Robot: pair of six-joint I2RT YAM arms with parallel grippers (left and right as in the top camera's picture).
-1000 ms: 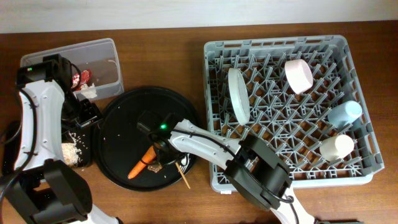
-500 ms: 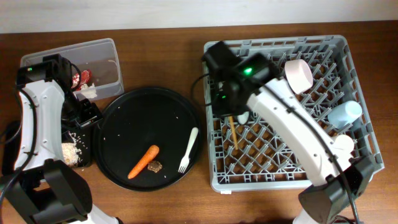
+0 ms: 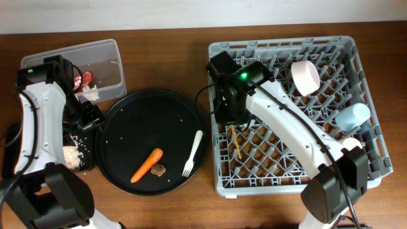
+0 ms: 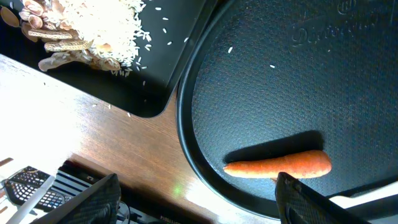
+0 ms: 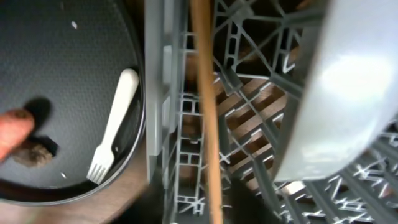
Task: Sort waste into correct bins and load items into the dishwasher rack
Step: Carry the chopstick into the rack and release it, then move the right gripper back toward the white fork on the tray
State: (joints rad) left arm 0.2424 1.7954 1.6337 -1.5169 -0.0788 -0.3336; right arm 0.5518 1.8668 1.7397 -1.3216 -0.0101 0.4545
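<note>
My right gripper (image 3: 230, 117) hangs over the left side of the grey dishwasher rack (image 3: 362, 44) and is opening to let go of a thin wooden stick (image 3: 234, 140) (image 5: 205, 124) that points down into the pegs. The white plate (image 5: 348, 81) stands just beside it. The pinkish bowl (image 3: 305, 76), light blue cup (image 3: 353, 116) and small white cup (image 3: 343, 149) sit in the rack. The carrot (image 3: 146, 165) (image 4: 280, 165), brown chunk (image 3: 159, 170) and white fork (image 3: 193, 152) (image 5: 115, 127) lie on the round black tray (image 3: 127, 121). My left gripper (image 4: 199, 205) is open and empty above that tray's left edge.
The clear tub (image 3: 105, 51) at the back left holds the red wrapper (image 3: 79, 81) and white scrap (image 3: 89, 94). The shallow black rectangular tray (image 4: 158, 68) at the far left holds rice (image 3: 73, 156) (image 4: 106, 31). The left arm's cables lie at the table's left edge.
My right arm lifted the wooden stick off the round tray and carried it right, over the rack's left side. The left arm has not moved.
</note>
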